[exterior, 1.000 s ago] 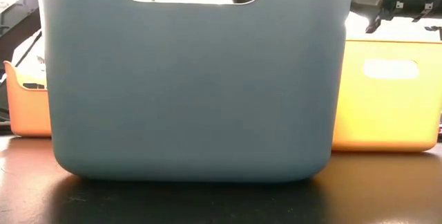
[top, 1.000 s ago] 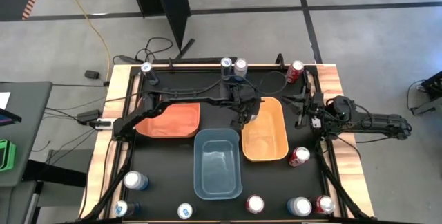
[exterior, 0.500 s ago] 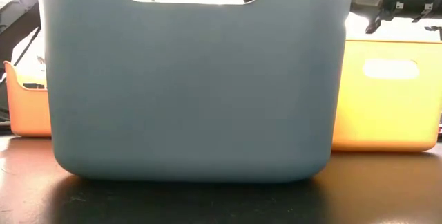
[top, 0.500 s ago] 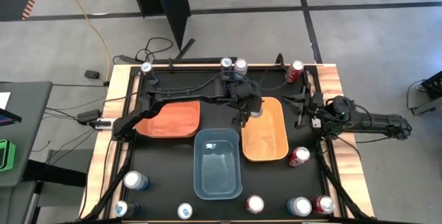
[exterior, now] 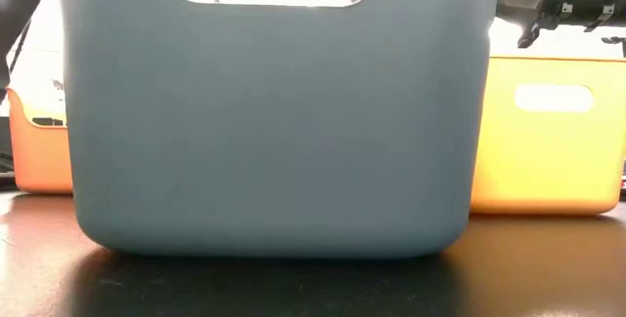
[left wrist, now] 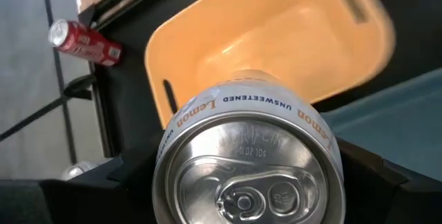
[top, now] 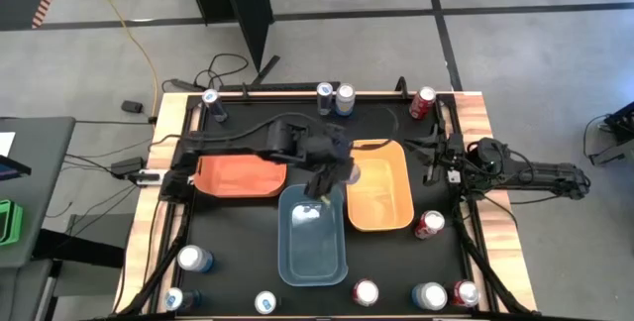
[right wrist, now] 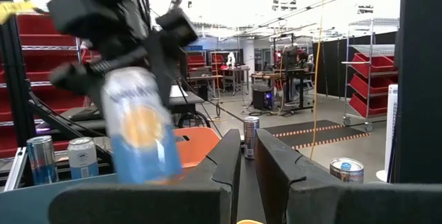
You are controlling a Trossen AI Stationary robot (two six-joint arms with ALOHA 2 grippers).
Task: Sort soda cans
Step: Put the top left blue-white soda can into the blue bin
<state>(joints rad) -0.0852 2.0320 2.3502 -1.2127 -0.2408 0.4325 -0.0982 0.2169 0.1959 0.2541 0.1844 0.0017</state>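
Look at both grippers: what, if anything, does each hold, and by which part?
The left gripper holds a silver-white can by its sides, by the gap between the yellow and blue bins. The right gripper holds nothing.

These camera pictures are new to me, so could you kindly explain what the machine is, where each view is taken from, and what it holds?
It is a robot with two dark arms at a table. The high view looks straight down; the low view looks level from the tabletop, mostly blocked by the blue bin. Each wrist view looks past one arm's own fingers. On the table stand an orange bin, a yellow bin and scattered soda cans. The left gripper holds a silver-white lemon can by the gap between the yellow and blue bins. The right gripper waits shut at the table's right edge.
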